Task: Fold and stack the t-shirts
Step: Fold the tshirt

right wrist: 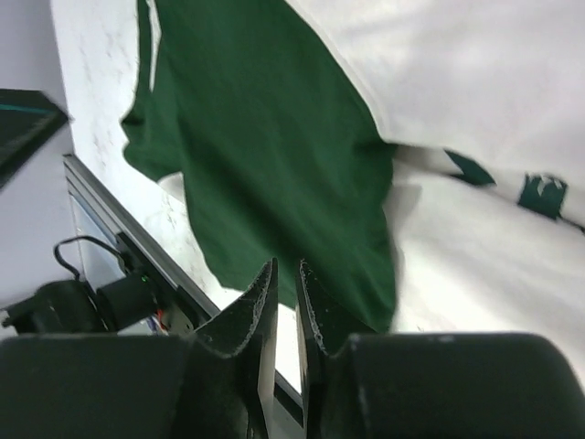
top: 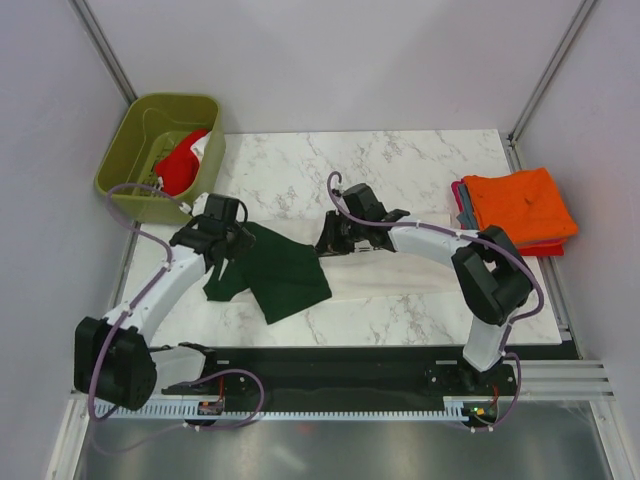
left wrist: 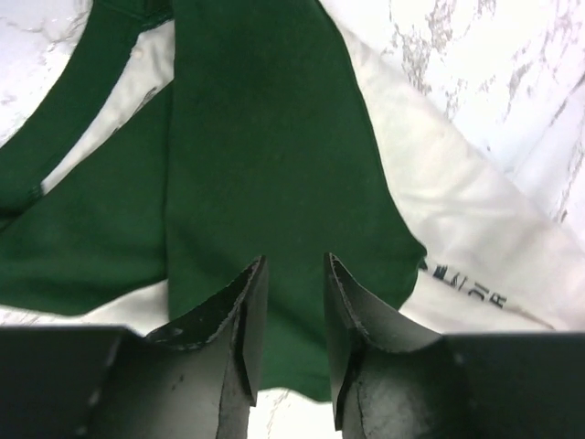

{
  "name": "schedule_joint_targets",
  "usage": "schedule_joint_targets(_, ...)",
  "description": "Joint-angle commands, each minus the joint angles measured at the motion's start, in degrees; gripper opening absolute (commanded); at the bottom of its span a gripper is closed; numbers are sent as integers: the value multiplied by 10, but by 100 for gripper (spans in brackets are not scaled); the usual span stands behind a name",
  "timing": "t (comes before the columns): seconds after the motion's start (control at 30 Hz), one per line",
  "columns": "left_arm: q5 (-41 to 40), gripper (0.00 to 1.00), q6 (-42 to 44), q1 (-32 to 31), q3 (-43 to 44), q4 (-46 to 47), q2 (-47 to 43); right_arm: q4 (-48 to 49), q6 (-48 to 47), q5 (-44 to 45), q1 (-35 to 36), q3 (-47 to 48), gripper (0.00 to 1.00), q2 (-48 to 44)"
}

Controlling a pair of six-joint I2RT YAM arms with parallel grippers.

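A soft cream cotton t-shirt (right wrist: 430,110) with a smooth, broad dark green sleeve (top: 285,270) lies spread on the white veined marble tabletop (top: 400,160), just right of the olive-green rectangular plastic bin (top: 118,150) and nearer the arms. Blocky dark printed letters (left wrist: 462,279) mark its cream body. The left gripper (left wrist: 294,261), closest to the bin, hangs over the sleeve with its black ridged fingers clearly apart. The right gripper (right wrist: 286,265), farther from the bin, shows only a thin slit, nothing visible in it. A crumpled red cloth (top: 180,165) sits inside the bin. Well to the bin's right rests a folded orange t-shirt (top: 520,205).
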Motion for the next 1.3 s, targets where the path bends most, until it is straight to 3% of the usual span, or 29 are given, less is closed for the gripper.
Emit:
schedule_joint_targets(0.0, -30, 36, -33, 2, 26, 89, 68, 84, 37, -12, -1, 41, 18, 43)
schedule_joint_targets(0.27, -87, 34, -51, 11, 95, 120, 203, 181, 66, -22, -16, 79, 10, 122)
schedule_joint_targets(0.47, -51, 33, -80, 67, 90, 117, 269, 279, 102, -42, -38, 53, 7, 174)
schedule_joint_targets(0.7, -50, 36, -102, 93, 83, 85, 333, 278, 107, -44, -38, 21, 6, 229)
schedule_joint_targets(0.8, -68, 36, -104, 97, 81, 78, 330, 268, 92, -33, -41, 14, 9, 218)
schedule_joint_targets(0.97, -96, 37, -75, 104, 95, 66, 310, 230, 53, -20, -56, 24, 33, 169)
schedule_joint_targets(1.03, -91, 35, -60, 103, 103, 66, 298, 218, 35, -11, -58, 30, 36, 150)
schedule_joint_targets(1.27, -76, 35, 11, 72, 115, 66, 236, 184, -12, 19, -60, 35, 31, 87)
